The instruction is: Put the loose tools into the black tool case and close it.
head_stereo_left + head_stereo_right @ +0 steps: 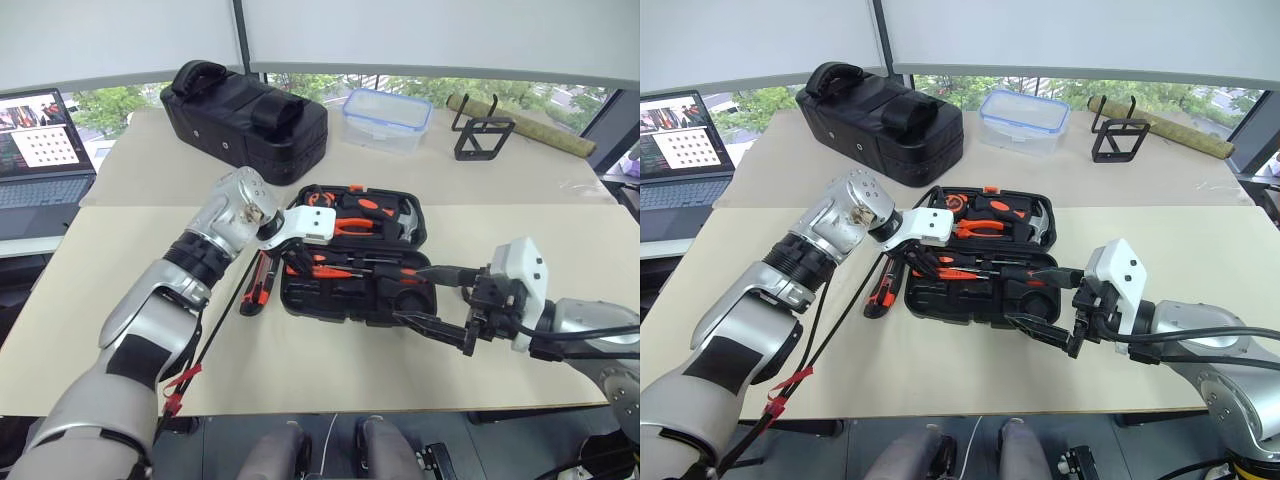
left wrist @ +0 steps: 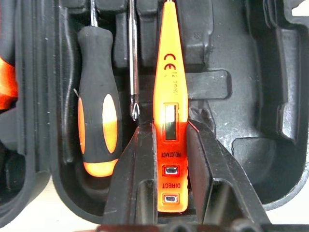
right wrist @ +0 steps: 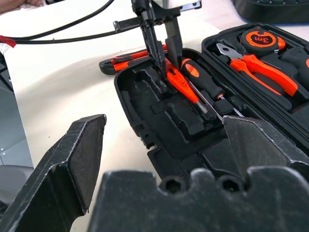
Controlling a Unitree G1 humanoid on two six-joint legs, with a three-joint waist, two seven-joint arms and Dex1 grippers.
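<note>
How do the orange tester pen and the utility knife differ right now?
The flat all-orange tester pen is clamped in the left gripper over the open black moulded tool case; the orange-and-black utility knife lies loose on the table beside that case, ungripped. Both are slim, elongated tools.

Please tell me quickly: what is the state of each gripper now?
Left gripper: shut on the orange tester pen, over the black tool case.
Right gripper: open, holding nothing.
</note>
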